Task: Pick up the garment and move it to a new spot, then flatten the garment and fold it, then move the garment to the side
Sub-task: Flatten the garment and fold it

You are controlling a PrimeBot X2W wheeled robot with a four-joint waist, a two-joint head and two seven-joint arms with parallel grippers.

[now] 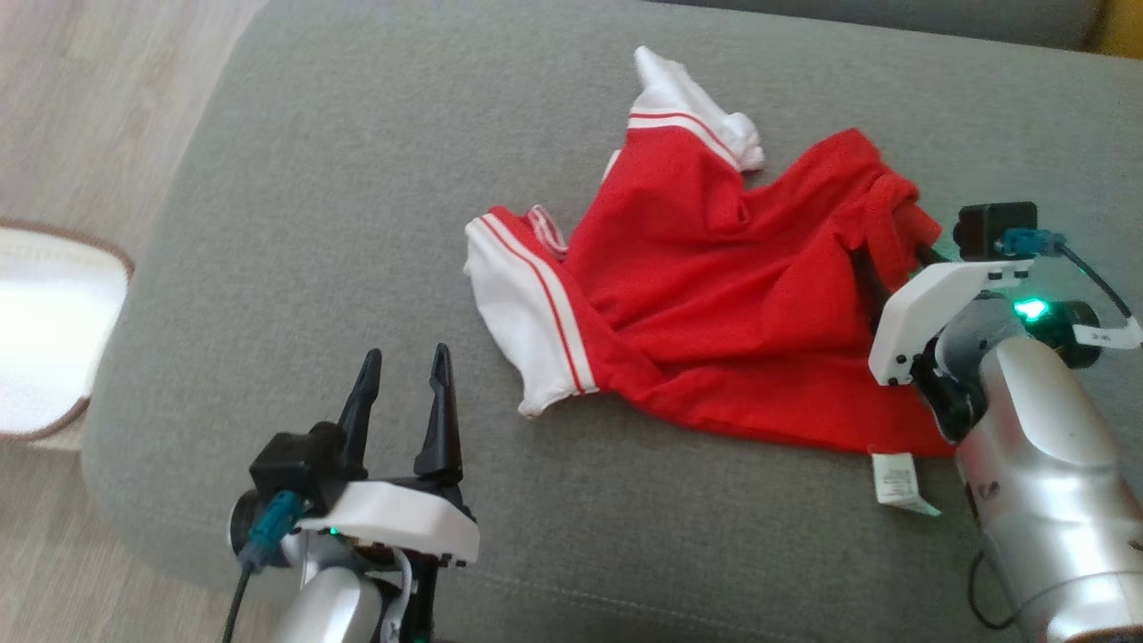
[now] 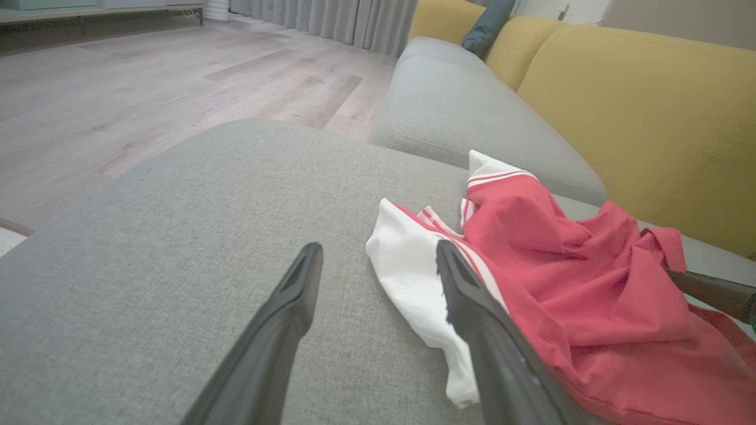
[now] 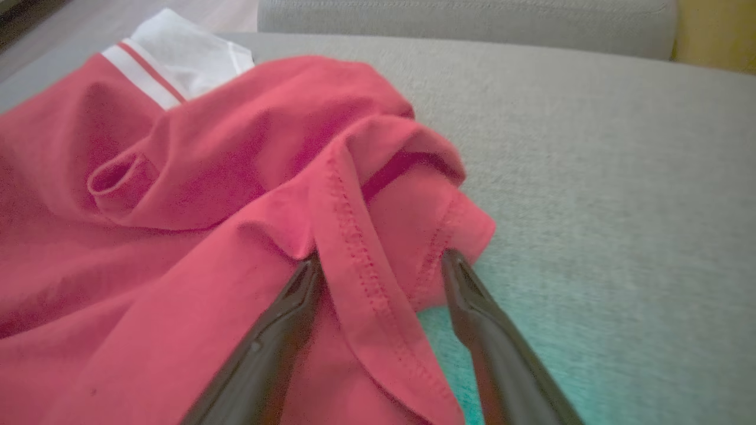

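Right now, judging from the head view, you are at the very start: the garment point(image 1: 714, 295) lies in a crumpled heap on the grey sofa cushion point(image 1: 312, 223), from the middle toward its right edge, so the pick-up, the flattening, the folding and the move aside all look to be left. It is red with two white sleeves trimmed in red stripes, one sleeve pointing to the far edge and one to the near-left; a small white care label point(image 1: 896, 478) sticks out at its near-right hem. No lettering shows. Your left end effector point(image 1: 406, 351) hovers released and empty over bare cushion near the near-left corner. Your right end effector point(image 1: 896, 257) reaches into the bunched right side of the cloth.

From the left wrist, you see spread fingers point(image 2: 295, 295) aimed at the near white sleeve point(image 2: 413, 277), close to it but with nothing between them; a yellow backrest point(image 2: 649, 118) stands beyond.

From the right wrist, the jaws stand released, straddling a stitched red hem fold point(image 3: 360, 248); the fabric sits between them unpinched, so nothing is grasped yet
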